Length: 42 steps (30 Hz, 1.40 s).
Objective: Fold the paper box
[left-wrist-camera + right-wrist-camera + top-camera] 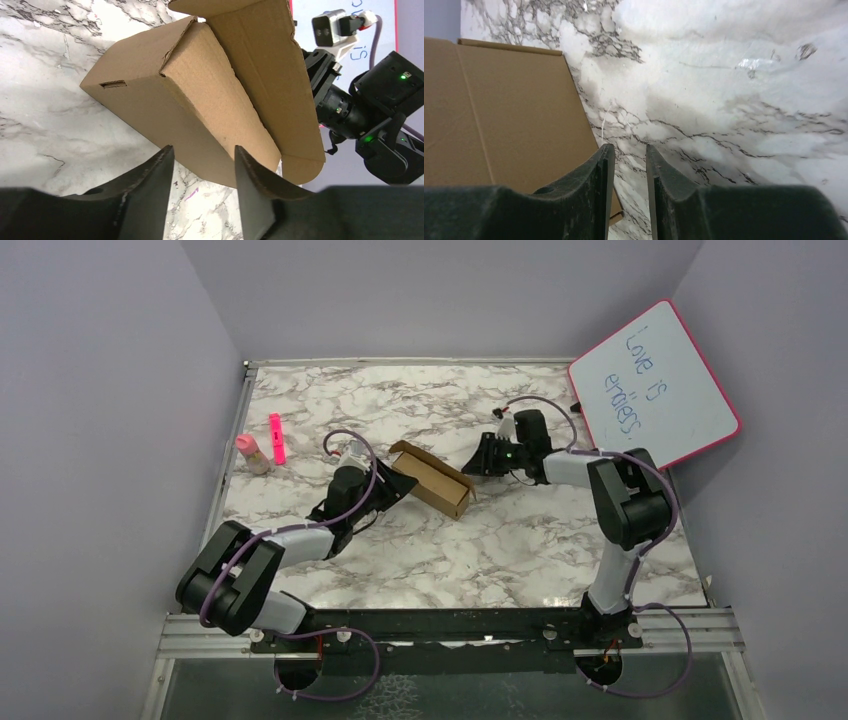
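Note:
The paper box (432,480) is a plain brown carton lying on the marble table, its lid flap (260,65) raised at the far side. My left gripper (398,490) sits at the box's near-left end. In the left wrist view its jaws (202,152) stand open, with the box's lower edge (200,100) just beyond the tips and nothing between them. My right gripper (480,462) hovers at the box's right end. In the right wrist view (628,150) a narrow empty gap separates its fingers, and a cardboard panel (514,115) lies to their left.
A pink-framed whiteboard (655,385) leans at the back right corner. A pink marker (277,438) and a small pink-capped bottle (250,452) stand at the left edge. The right arm's wrist (360,105) shows behind the box in the left wrist view.

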{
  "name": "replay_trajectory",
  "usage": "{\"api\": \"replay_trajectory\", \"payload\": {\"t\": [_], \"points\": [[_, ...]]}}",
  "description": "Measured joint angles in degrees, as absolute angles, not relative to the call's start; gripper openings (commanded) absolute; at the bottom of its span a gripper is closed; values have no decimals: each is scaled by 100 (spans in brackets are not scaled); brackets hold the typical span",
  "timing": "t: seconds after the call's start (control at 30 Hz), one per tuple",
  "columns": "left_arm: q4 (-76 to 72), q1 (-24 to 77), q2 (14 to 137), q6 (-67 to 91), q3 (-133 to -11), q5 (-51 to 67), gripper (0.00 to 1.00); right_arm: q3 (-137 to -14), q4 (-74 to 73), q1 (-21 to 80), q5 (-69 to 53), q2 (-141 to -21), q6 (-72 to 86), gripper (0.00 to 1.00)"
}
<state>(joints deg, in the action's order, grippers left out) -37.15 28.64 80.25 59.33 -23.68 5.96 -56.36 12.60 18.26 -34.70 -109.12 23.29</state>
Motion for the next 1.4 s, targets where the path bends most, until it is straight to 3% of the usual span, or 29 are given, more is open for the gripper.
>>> {"api": "replay_trajectory", "payload": {"t": [0.37, 0.8, 1.4], "points": [[-3743, 2864, 8278, 5826, -2416, 556, 32, -5994, 1122, 1828, -4060, -10718, 2093, 42], [-3874, 2923, 8650, 5920, -2582, 753, 29, -6390, 1015, 2228, -4794, -10849, 1774, 53], [-4047, 3393, 8685, 6077, -2652, 729, 30, -7876, 290, 2366, -5325, -12077, 1011, 58]]}}
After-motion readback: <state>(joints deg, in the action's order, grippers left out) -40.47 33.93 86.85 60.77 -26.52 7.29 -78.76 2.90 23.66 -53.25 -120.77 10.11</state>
